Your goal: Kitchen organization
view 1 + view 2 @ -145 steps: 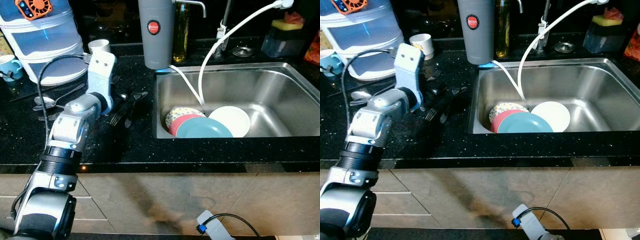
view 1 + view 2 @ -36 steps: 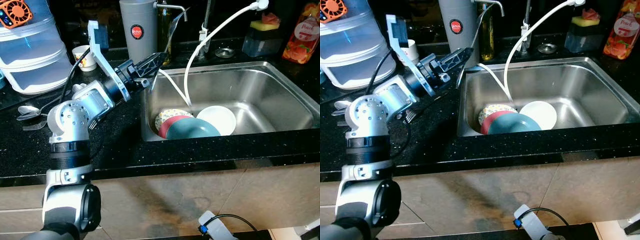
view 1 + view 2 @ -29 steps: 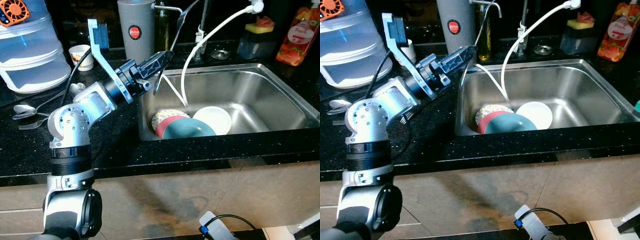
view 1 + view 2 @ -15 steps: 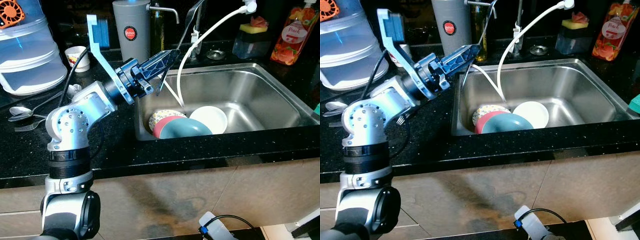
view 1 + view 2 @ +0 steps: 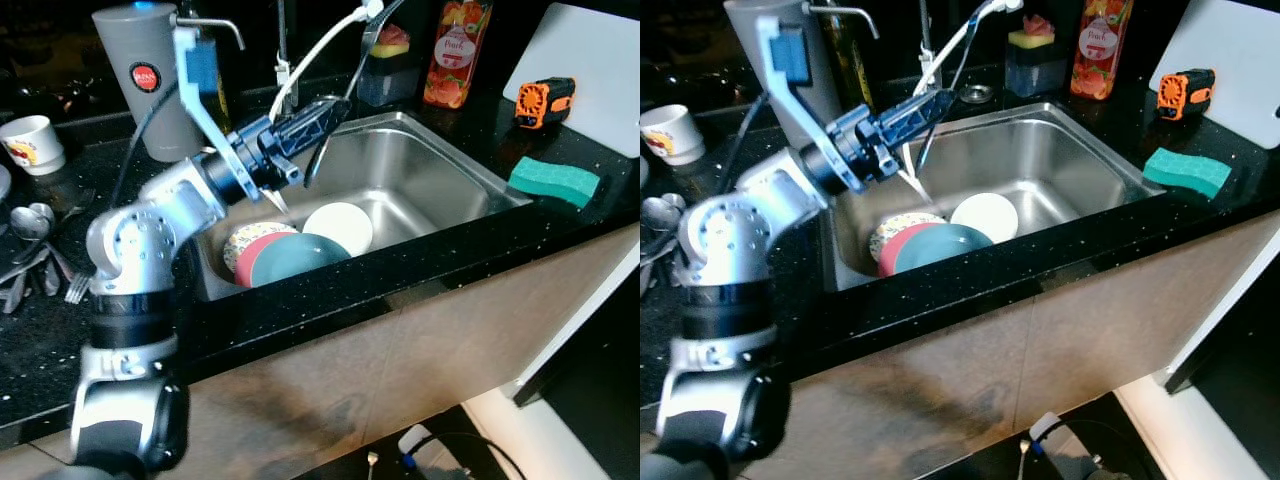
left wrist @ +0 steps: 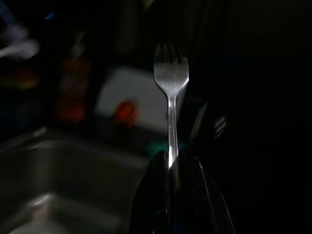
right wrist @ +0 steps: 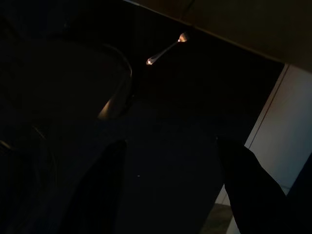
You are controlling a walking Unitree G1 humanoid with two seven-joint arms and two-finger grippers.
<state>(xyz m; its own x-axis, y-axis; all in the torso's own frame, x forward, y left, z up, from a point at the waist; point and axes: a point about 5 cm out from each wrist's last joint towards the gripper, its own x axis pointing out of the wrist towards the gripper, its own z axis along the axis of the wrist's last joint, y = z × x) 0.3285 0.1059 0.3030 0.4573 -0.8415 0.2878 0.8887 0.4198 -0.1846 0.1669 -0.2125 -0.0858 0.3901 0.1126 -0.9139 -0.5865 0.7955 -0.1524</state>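
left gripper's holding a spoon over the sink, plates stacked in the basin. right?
Not a spoon: the left wrist view shows a fork, tines out, clamped in the left gripper. It is over the sink, and the plates are in the basin.

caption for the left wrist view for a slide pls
Left gripper shut on a fork by its handle, tines pointing away, above the dim steel sink.

1. Four plates in the sink (image 5: 440, 190): floral plate (image 5: 243, 240), red plate (image 5: 256, 255), teal plate (image 5: 300, 256), white plate (image 5: 340, 225).
2. One green sponge (image 5: 553, 180) at three o'clock.
3. One fork (image 6: 170, 92), raised over the sink.
4. One paper cup (image 5: 30, 143) at ten o'clock.
5. One grey canister (image 5: 140, 85).
6. One orange bottle (image 5: 450, 50) at one o'clock.
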